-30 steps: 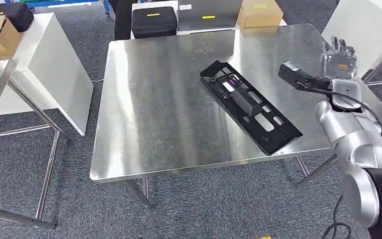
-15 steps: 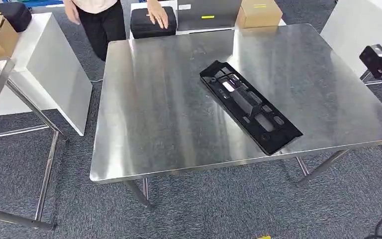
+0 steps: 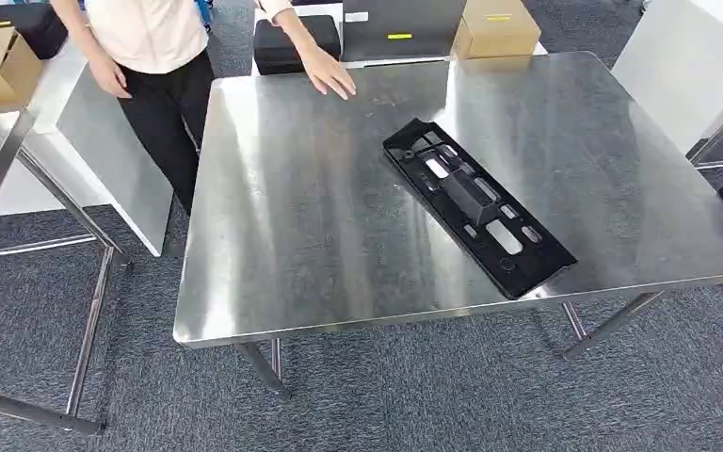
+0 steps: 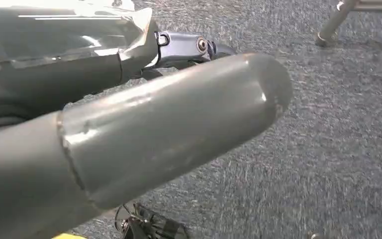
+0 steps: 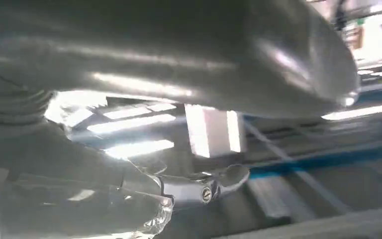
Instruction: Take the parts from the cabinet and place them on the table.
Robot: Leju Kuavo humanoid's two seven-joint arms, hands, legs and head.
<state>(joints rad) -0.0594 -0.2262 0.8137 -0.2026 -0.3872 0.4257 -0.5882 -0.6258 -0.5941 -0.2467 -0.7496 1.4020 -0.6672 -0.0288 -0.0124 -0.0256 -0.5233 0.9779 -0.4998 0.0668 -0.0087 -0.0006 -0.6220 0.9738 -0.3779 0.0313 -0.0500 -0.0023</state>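
One black part (image 3: 475, 205) lies flat on the shiny steel bench (image 3: 292, 226). It is long and thin, and it sits slanted, running from near the middle of the bench down toward the front right corner. Its lower end almost reaches the front edge.

On the left, a person (image 3: 155, 47) stands at the back left corner of the bench. One of the person's hands (image 3: 329, 71) reaches out over the back edge, well apart from the part.

The part looks like hard plastic with many cut-out holes in it. I think it is light and stiff, so it should not flop when lifted. It looks smooth, so it may slide on the slick steel if pushed. A good place to hold it is along a long side near the middle, so that it does not tip. The raised block in the middle might also give fingers something to catch.

The left hand (image 4: 129, 134) hangs over grey carpet, holding nothing; I cannot tell how its fingers lie. The right hand (image 5: 179, 55) shows close and blurry in its wrist view, and I cannot tell if it is open or closed.
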